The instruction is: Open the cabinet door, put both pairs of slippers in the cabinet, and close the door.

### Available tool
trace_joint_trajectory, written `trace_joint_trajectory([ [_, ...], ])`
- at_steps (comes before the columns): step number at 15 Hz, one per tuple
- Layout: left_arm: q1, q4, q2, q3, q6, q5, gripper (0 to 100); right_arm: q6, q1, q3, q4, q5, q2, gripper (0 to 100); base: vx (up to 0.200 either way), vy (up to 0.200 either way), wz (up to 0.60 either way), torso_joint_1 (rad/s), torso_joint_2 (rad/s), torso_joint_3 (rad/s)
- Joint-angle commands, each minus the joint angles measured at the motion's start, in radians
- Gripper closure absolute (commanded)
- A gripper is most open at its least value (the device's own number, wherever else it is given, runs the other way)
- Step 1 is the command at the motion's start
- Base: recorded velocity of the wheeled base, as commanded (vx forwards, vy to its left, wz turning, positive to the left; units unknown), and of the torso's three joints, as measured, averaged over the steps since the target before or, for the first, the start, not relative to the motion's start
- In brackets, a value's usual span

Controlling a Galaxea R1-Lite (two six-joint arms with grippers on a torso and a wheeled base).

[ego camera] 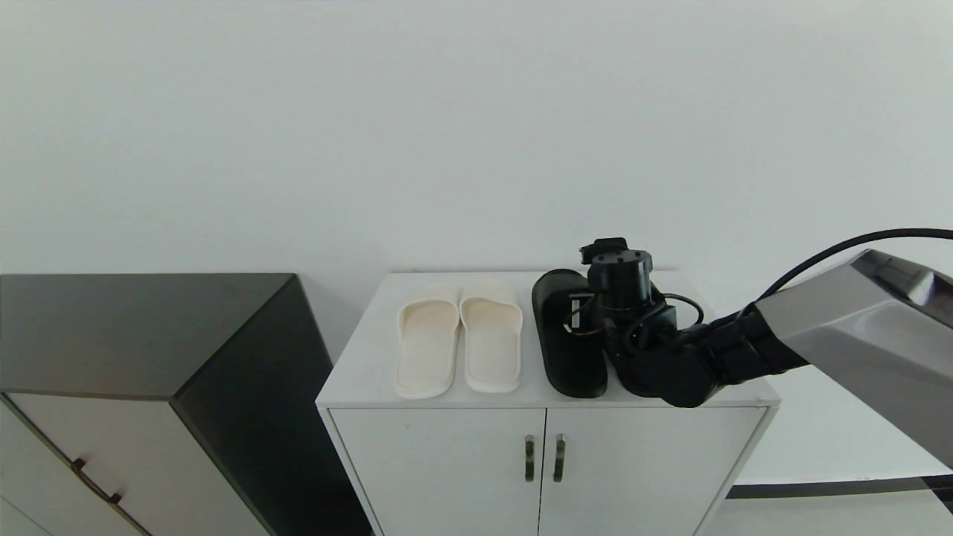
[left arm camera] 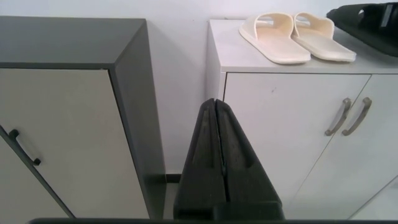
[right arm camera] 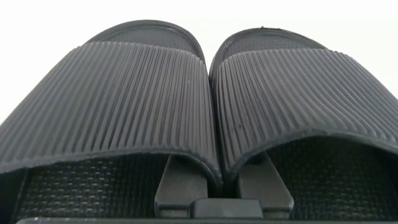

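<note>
A white cabinet (ego camera: 357,372) stands with both doors shut, its two handles (ego camera: 543,458) meeting at the middle. On its top lies a cream pair of slippers (ego camera: 458,342) (left arm camera: 298,34). To their right lies the black pair (ego camera: 567,339) (right arm camera: 211,106); my right arm covers one of them in the head view. My right gripper (right arm camera: 221,186) has one finger under each black strap, shut on the two inner sides where the slippers touch. My left gripper (left arm camera: 216,106) hangs shut and empty, low, in front of the cabinet's left side.
A dark cabinet (ego camera: 149,335) with pale doors stands close on the left, a narrow gap between it and the white cabinet. A plain wall rises behind both. Floor shows to the right of the white cabinet.
</note>
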Motion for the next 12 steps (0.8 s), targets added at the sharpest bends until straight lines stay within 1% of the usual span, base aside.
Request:
trace_joint_trajectory([
  [1,0.0,0.0,0.001,0.0,0.0,0.0,100,-0.02,0.047,0.141,-0.004,0.001,-0.177,100,0.0,0.0,0.0,0.0,0.0,0.0],
  [2,0.0,0.0,0.001,0.0,-0.001,0.002,100,-0.024,0.072,0.217,-0.004,0.014,-0.252,100,0.0,0.0,0.0,0.0,0.0,0.0],
  [3,0.0,0.0,0.001,0.0,-0.001,0.002,100,-0.024,0.089,0.259,-0.004,0.033,-0.289,100,0.0,0.0,0.0,0.0,0.0,0.0],
  [4,0.0,0.0,0.001,0.0,-0.001,0.0,100,-0.021,0.141,0.381,-0.004,0.111,-0.404,100,0.0,0.0,0.0,0.0,0.0,0.0],
  [6,0.0,0.0,0.001,0.0,0.0,0.0,100,-0.006,0.217,0.512,-0.004,0.199,-0.514,100,0.0,0.0,0.0,0.0,0.0,0.0],
  [7,0.0,0.0,0.001,0.0,0.0,0.0,100,0.006,0.248,0.579,-0.006,0.28,-0.569,100,0.0,0.0,0.0,0.0,0.0,0.0],
  [9,0.0,0.0,0.001,0.0,0.003,0.0,100,0.016,0.257,0.627,-0.003,0.381,-0.614,100,0.0,0.0,0.0,0.0,0.0,0.0],
  [12,0.0,0.0,0.001,0.0,0.003,-0.001,100,0.017,0.257,0.648,-0.004,0.398,-0.608,100,0.0,0.0,0.0,0.0,0.0,0.0],
])
